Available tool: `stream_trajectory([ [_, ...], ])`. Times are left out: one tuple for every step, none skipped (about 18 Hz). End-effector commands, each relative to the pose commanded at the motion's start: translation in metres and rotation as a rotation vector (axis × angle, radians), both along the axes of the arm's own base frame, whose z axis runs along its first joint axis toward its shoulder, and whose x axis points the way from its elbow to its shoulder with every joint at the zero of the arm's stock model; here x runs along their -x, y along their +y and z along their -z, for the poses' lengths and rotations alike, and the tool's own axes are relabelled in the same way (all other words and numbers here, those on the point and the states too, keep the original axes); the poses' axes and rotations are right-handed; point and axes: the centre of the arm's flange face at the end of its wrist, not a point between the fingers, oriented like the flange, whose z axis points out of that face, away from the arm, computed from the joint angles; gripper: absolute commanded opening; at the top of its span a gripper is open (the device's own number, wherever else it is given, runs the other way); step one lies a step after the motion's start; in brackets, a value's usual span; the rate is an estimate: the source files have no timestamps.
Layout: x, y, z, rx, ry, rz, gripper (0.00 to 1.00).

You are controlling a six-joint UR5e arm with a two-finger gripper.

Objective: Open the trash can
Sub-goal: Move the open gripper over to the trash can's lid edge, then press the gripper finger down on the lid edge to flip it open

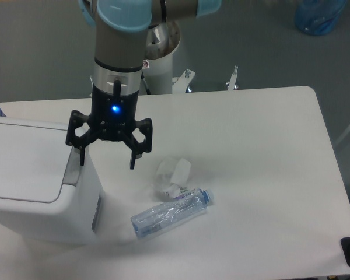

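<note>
One black two-finger hand (107, 156) hangs with its fingers spread wide, one fingertip (81, 158) over the grey push tab (73, 167) of the large white boxy plastic trash can (38, 184), whose flat lid lies closed. That can sits at the left edge of the white bench (262, 151), near a clear plastic bottle (171, 212) lying on its side against a crumpled clear wrapper (171, 176).

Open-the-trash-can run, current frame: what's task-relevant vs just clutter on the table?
Task-relevant:
- trash can, lid down
- its grey push tab
- end effector, open, empty, at the tab end of the can

Clutter:
- clear plastic bottle, lying on its side
- crumpled clear plastic just behind the bottle
</note>
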Motion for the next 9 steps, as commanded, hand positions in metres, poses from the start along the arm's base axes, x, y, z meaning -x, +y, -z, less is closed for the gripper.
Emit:
stream_trajectory([
  [0.0, -0.0002, 0.0008, 0.002, 0.0, -0.001, 1.0],
  [-0.0007, 0.0006, 0.0019, 0.004, -0.003, 0.002, 1.0],
  [-0.0007, 0.0004, 0.0027, 0.006, -0.003, 0.001, 1.0],
  [-0.0024, 0.001, 0.0035, 0.007, -0.004, 0.004, 1.0],
  [-0.0056, 0.0029, 0.0044, 0.008, -0.005, 0.01, 1.0],
  [-0.006, 0.0053, 0.0073, 0.012, -0.008, 0.012, 1.0],
  [-0.006, 0.0053, 0.0073, 0.012, -0.008, 0.013, 1.0],
  [-0.0069, 0.0057, 0.0073, 0.012, -0.008, 0.015, 1.0],
  [-0.0066, 0.0061, 0.0082, 0.013, -0.009, 0.013, 1.0],
])
